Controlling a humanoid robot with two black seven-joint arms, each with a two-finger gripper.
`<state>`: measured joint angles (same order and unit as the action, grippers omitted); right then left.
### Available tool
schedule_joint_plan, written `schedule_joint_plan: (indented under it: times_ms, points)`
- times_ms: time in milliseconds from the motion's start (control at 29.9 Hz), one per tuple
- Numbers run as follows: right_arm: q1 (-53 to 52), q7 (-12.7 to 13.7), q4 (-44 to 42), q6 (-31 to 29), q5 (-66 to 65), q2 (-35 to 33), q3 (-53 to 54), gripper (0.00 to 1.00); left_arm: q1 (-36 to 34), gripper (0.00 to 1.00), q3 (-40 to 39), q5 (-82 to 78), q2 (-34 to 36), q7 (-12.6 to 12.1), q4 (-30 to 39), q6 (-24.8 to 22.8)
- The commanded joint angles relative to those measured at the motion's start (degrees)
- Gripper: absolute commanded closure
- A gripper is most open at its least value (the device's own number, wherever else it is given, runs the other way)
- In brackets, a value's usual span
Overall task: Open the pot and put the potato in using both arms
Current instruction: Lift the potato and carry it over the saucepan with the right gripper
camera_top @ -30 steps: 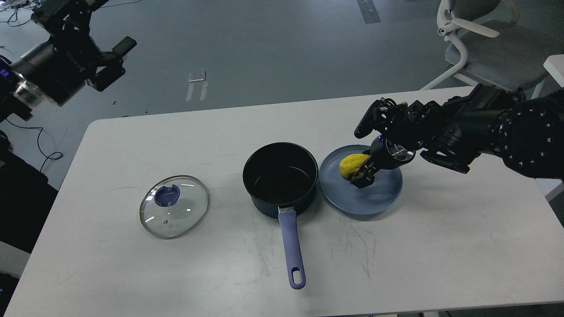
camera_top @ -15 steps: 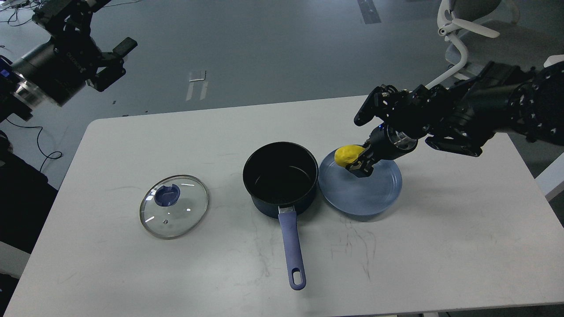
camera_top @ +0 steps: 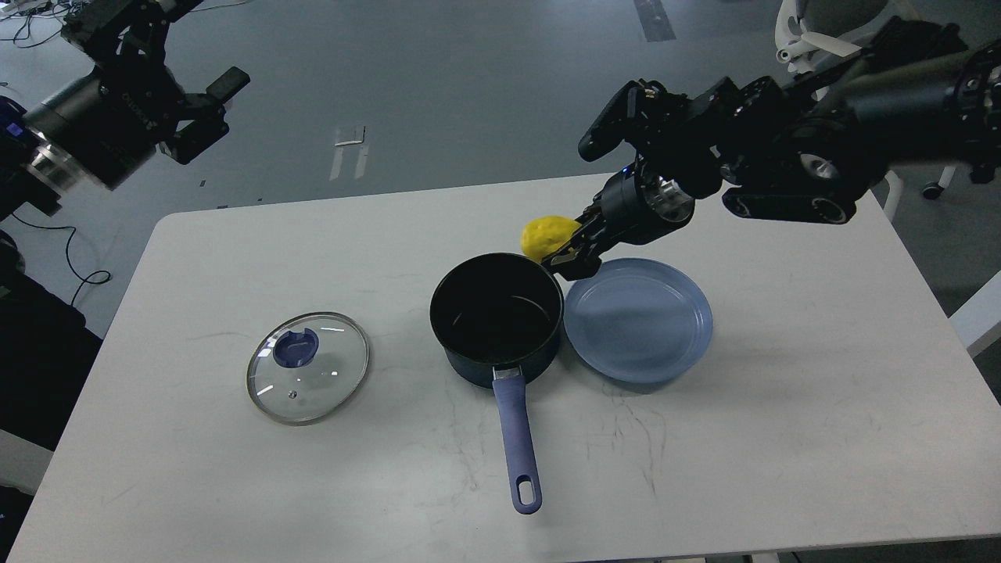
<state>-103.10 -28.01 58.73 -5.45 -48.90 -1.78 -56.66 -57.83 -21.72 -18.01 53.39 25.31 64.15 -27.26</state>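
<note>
The dark navy pot (camera_top: 497, 317) stands open at the table's middle, its periwinkle handle (camera_top: 518, 438) pointing toward me. My right gripper (camera_top: 565, 252) is shut on the yellow potato (camera_top: 547, 235) and holds it in the air just above the pot's far right rim. My left gripper (camera_top: 199, 109) is open and empty, raised high at the far left, off the table. The pot's inside is black and holds nothing.
The glass lid with blue knob (camera_top: 308, 366) lies flat on the table left of the pot. A blue-grey plate (camera_top: 638, 320) sits right beside the pot. A white chair (camera_top: 813, 47) stands behind the table's far right corner.
My right gripper has lifted the potato off the plate and carried it up and left to the pot's rim. The left arm has barely moved.
</note>
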Motion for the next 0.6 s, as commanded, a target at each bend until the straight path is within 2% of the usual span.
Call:
schedule_joint_plan:
  times_ms: [0,267,568]
  points:
    - [0.88,0.01,-1.42,0.18,1.96,1.78,-1.43,0.87,0.00,0.02,-0.08,-0.01,-0.04,0.00,0.19,0.10]
    - [5.79,0.01,-7.22,0.18,3.80,1.78,-2.75,0.84,0.00,0.02,-0.43,-0.01,-0.30,0.00,0.19,0.19]
    - [7.91,0.01,-7.31,0.18,9.61,1.78,-2.58,0.83,0.00,0.02,-0.43,0.08,-0.21,0.09,0.54,0.02]
